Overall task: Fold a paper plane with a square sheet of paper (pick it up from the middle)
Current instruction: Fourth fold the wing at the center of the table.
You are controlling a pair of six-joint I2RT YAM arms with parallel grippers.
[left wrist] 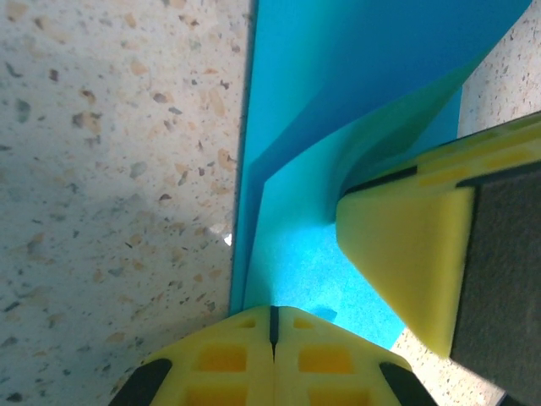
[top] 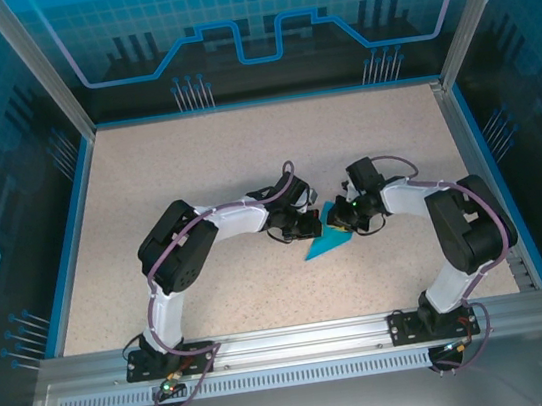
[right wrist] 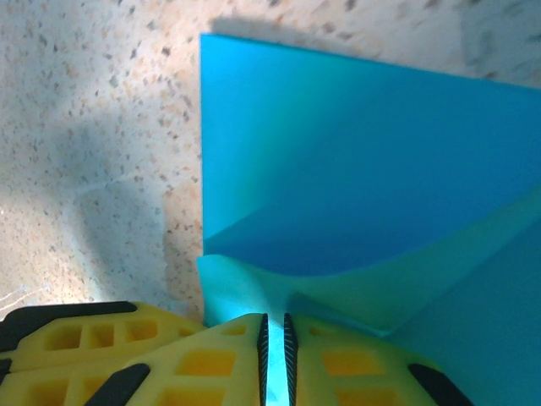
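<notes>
The two arms meet over the middle of the speckled counter [top: 196, 173], with the cyan paper sheet [top: 329, 243] between them. It is already partly folded and, from above, looks like a pointed wedge whose tip points toward the near-left.

In the right wrist view, the right end effector [right wrist: 273, 326] is closing on the sheet: a sliver of cyan shows in the narrow slot between its yellow fingers. From that spot a flap curls up and over a darker layer beneath, so the paper bows up there and is not creased flat.

The left end effector [left wrist: 272, 315] has its fingers pressed together, with only a hairline seam between them. It sits right at the lower edge of the paper. Whether a layer is caught in that seam cannot be told. In the same view one yellow finger of the right end effector [left wrist: 406, 254] rests on the lighter flap, just beside the left one.

The work looks to be mid-fold. One end effector probably steadies the sheet while a flap is brought over. No finished dart shape is visible, so several creases likely remain.

The next move calls for laying the raised flap down so its edge meets the fold line. It then needs pressing flat along the crease without dragging the thin sheet across the counter.
</notes>
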